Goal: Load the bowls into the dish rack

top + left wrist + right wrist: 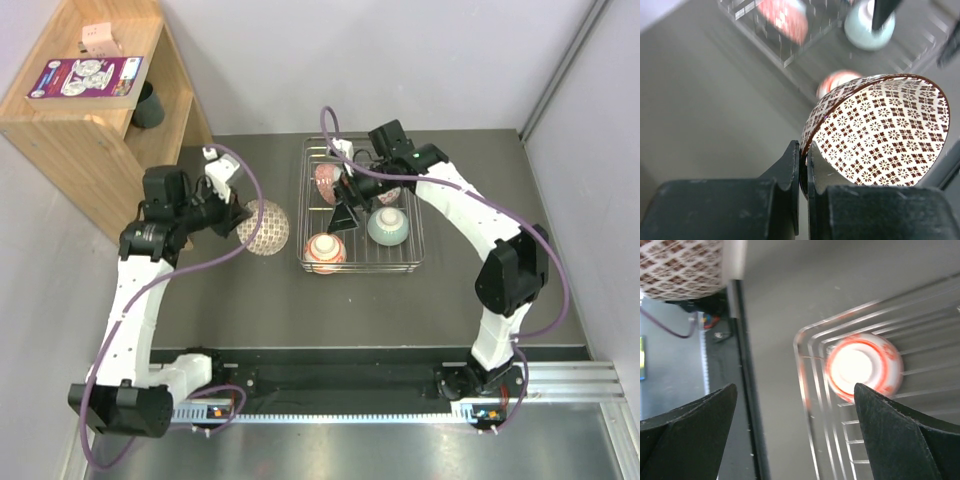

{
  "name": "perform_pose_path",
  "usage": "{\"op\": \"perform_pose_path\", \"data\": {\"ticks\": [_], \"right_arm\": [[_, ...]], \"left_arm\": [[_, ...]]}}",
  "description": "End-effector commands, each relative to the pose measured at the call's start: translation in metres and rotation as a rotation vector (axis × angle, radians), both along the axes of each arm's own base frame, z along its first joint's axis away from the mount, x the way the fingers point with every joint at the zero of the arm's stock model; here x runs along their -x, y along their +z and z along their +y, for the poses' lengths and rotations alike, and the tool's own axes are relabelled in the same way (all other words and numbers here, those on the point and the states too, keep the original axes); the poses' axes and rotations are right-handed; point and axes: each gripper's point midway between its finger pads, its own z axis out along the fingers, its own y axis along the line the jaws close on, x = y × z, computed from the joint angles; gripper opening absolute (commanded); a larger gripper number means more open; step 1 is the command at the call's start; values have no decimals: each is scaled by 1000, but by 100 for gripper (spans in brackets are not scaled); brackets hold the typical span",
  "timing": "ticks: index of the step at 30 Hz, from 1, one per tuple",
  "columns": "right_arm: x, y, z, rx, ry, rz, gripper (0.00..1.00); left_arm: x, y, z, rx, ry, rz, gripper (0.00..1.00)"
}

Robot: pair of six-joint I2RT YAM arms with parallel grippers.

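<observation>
The mesh-patterned bowl (pixel 880 135) is clamped at its rim by the left gripper (pixel 803 150), left of the dish rack (pixel 412 255). The jaws of the right gripper (pixel 795 390) are spread wide over the rack.

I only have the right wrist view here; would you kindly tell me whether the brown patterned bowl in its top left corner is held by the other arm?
Observer: Yes. The left wrist view shows the left gripper shut on the rim of that mesh bowl.
Operator: Thank you. Is it over the rack?
Observer: No. From above, it is left of the dish rack, apart from it.
Operator: How many bowls are loaded?
Observer: Three show plainly: the red-orange bowl, the mint green bowl and a patterned bowl at the back left. The right arm covers part of the rack.
</observation>
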Motion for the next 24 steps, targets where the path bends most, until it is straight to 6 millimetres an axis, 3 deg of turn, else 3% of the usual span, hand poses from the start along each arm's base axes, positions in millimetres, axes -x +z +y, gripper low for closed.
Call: {"op": "perform_pose_path", "data": {"ticks": [1, 4, 5, 10, 15, 24], "right_arm": [[26, 41, 16, -204, 136, 43, 100], [31, 44, 19, -238, 172, 71, 100], [30, 46, 19, -249, 176, 80, 100], [26, 58, 13, -313, 199, 119, 100], [15, 56, 6, -343, 172, 171, 100], [13, 54, 3, -379, 143, 260, 100]], "left_arm": [[-28, 51, -36, 141, -90, -172, 0], [-37, 59, -51, 129, -110, -203, 0], [-36, 59, -64, 114, -145, -207, 0], [-38, 52, -93, 57, -186, -214, 0], [-46, 46, -104, 46, -193, -205, 0], [-47, 53, -116, 58, -193, -228, 0]]}}
